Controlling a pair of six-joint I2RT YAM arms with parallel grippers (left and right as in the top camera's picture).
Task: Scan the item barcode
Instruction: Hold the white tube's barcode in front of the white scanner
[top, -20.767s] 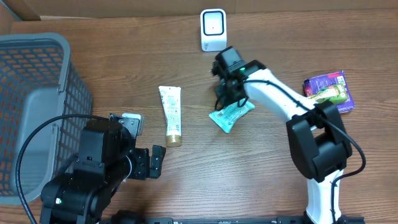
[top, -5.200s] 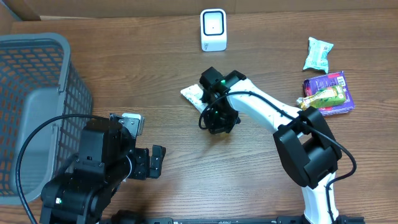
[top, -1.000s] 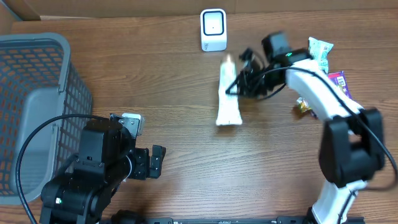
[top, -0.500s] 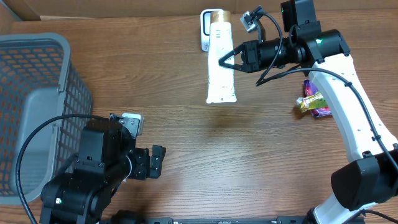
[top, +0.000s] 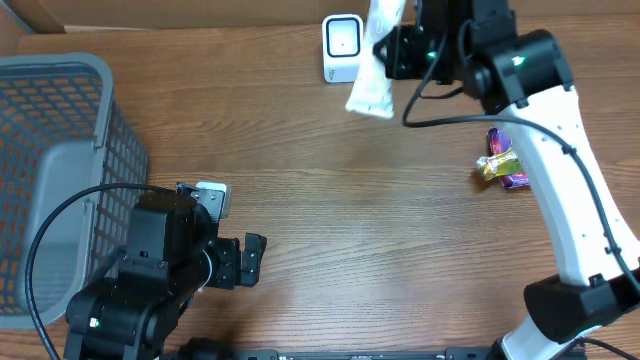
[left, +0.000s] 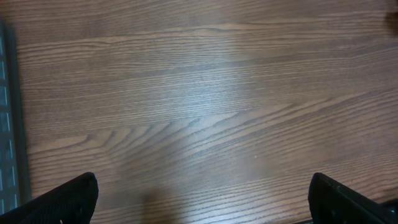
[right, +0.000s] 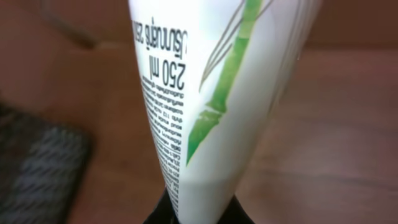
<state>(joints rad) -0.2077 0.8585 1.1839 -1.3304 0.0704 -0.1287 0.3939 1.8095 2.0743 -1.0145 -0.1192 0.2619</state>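
One narrow pinch: my right hand (right: 199, 210) is clamped on the tube (top: 378, 62), lifted at twelve o'clock beside the scanner (top: 343, 47). It could swivel, hiding its barcode, or slip.

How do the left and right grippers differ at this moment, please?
The left gripper has its jaws wide open, holding nothing; the right gripper has its jaws shut on the white tube. The left gripper looks down on the wooden table by the basket; the right gripper is by the scanner. Both have dark jaws.
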